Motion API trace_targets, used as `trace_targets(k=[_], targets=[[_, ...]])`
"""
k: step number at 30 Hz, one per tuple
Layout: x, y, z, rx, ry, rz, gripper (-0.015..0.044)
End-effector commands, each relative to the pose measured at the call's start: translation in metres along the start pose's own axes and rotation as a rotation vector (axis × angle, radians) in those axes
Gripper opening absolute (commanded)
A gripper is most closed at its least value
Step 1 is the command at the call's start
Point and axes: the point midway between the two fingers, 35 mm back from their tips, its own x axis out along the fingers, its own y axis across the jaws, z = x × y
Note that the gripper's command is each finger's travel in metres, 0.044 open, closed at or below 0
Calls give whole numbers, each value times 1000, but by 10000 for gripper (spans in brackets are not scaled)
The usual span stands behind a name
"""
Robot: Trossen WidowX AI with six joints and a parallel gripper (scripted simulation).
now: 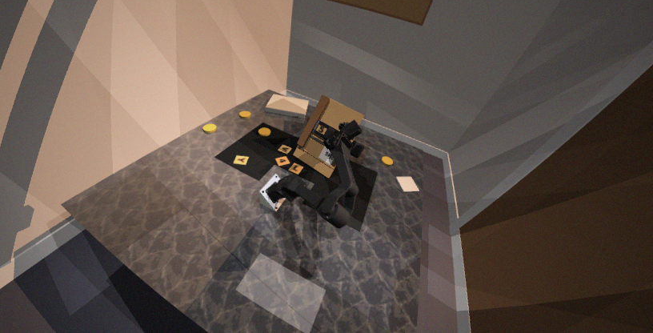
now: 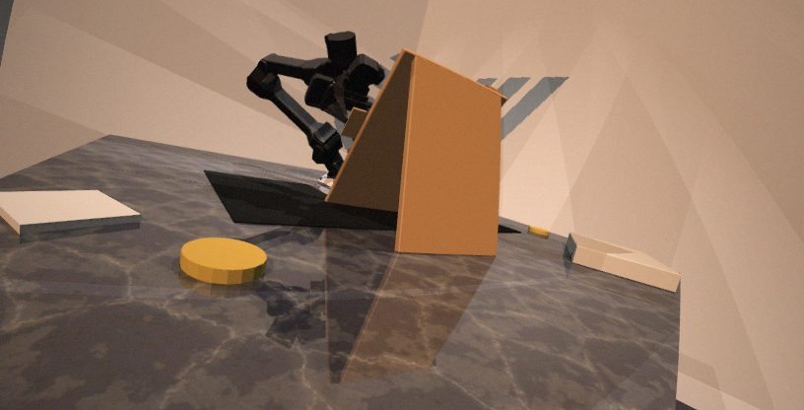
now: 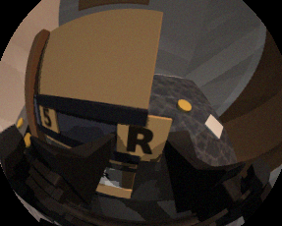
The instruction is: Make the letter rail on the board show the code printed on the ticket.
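The 5 tile (image 1: pixel 322 129) (image 3: pixel 48 118) sits in the rail (image 3: pixel 84 129) on the board (image 1: pixel 340 113) (image 2: pixel 447 159) (image 3: pixel 100 59); four tiles lie beside the board.

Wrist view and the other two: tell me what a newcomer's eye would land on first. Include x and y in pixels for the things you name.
Likely the tile marked R (image 3: pixel 140 140), held between the jaws at the rail's open end, with the 5 tile (image 1: pixel 321 129) (image 3: pixel 48 119) at the rail's far end. Next, the tall orange-brown board (image 1: pixel 342 112) (image 2: pixel 448 165) (image 3: pixel 98 59), standing on the counter.

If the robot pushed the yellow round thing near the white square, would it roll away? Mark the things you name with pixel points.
Probably not: the yellow disc (image 1: pixel 387 161) (image 2: pixel 223 260) (image 3: pixel 185 105) lies flat on its wide face, so it would likely slide. Its low, thick shape suggests it's stiff and unlikely to tip.
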Motion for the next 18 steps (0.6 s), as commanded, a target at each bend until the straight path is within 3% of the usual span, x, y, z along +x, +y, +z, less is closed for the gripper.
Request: trace_targets(k=[1, 18], targets=[[0, 3, 0, 4, 2, -3, 0], [0, 11, 0, 5, 2, -3, 0]])
